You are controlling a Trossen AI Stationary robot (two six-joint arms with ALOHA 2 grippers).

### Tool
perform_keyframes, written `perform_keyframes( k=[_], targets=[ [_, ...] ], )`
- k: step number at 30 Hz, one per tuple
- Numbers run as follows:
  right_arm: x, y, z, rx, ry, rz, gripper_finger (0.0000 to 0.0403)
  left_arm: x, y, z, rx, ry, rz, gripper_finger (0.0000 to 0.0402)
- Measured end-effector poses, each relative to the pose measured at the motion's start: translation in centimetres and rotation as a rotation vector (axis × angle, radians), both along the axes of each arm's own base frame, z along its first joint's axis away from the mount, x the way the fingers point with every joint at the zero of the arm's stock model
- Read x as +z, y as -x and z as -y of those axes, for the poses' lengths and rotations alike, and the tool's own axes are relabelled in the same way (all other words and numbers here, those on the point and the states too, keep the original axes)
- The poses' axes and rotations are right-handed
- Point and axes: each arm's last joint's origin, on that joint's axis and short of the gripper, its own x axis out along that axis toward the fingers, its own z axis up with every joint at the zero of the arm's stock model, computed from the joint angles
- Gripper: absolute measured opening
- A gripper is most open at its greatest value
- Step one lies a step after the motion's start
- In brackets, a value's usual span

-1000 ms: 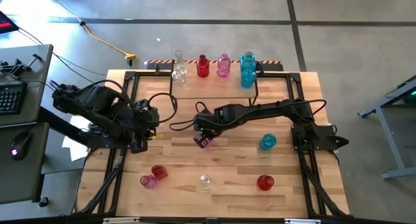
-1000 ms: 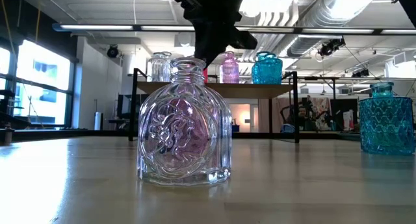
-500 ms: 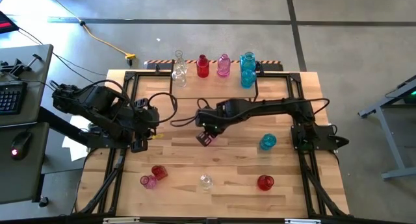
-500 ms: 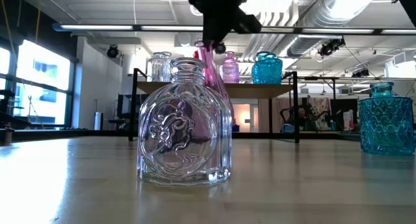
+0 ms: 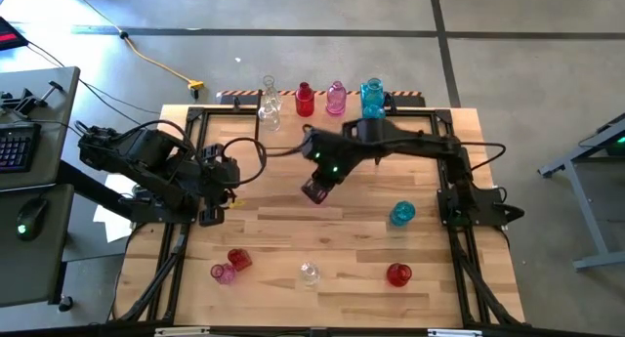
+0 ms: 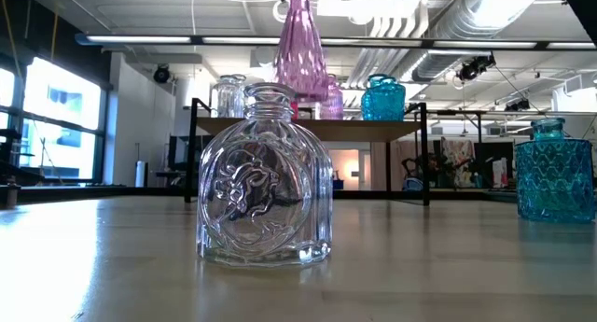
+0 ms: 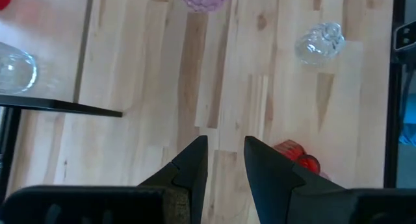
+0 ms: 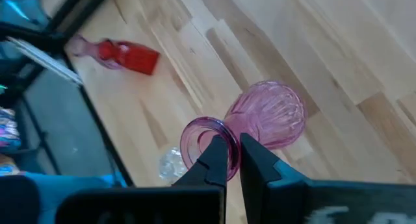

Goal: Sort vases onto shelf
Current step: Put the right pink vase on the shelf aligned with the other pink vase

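My right gripper (image 8: 234, 148) is over the middle of the table, shut on a pink ribbed vase (image 5: 315, 190) that hangs high above the wood in the low view (image 6: 300, 44). The shelf (image 6: 308, 129) stands at the far edge with clear (image 5: 269, 103), red (image 5: 304, 101), pink (image 5: 336, 99) and blue (image 5: 372, 98) vases upright on it. My left gripper (image 7: 226, 160) waits open over the table's left side (image 5: 207, 213). On the tabletop a blue vase (image 5: 401, 214), a red one (image 5: 397, 274) and a clear one (image 5: 310, 273) stand upright. My right gripper holds the pink vase by the rim of its mouth (image 8: 224, 134). One finger (image 8: 216, 158) sits at the opening and the other (image 8: 255, 160) outside the neck, coming from above. The vase is lifted clear and hangs neck up, its round body (image 8: 270, 113) below the fingers.
A red vase (image 5: 240, 259) and a pink vase (image 5: 223, 273) lie on their sides near the table's near left corner. Black frame rails (image 5: 191, 171) run along both sides of the table. Bare wood (image 5: 361, 234) spreads across the middle.
My right gripper has risen and drawn back toward the far edge and the shelf, staying shut on the pink vase. The vase, low behind the clear vase a second ago, tilted as it came up and now hangs clear of the table.
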Motion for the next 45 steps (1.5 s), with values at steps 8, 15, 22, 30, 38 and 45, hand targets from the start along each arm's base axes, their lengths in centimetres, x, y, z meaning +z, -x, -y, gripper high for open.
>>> perform_keyframes(
  k=[8,15,22,30,38,45],
  targets=[
    [1.4,2.6,3.1,-0.061,-0.031,-0.026,0.0,0.0,-0.1,-0.4,0.006,-0.051,0.011,0.0091],
    [1.6,3.2,5.6,-0.076,-0.005,-0.027,0.0,0.0,-0.4,-1.4,0.038,-0.066,0.006,0.0091],
    [1.6,3.8,8.2,-0.074,-0.003,-0.016,0.0,0.0,-0.7,-2.6,0.058,-0.088,-0.003,0.0091],
    [2.8,5.4,11.6,-0.11,0.027,0.033,0.0,0.0,-0.9,-4.0,0.104,-0.101,-0.011,0.0091],
    [3.3,7.6,15.2,-0.171,0.058,0.037,0.0,0.0,-1.0,-5.3,0.149,-0.112,-0.02,0.0091],
    [3.4,8.6,17.5,-0.211,0.09,0.062,0.0,0.0,-1.0,-6.4,0.203,-0.111,-0.021,0.0091]
  ],
)
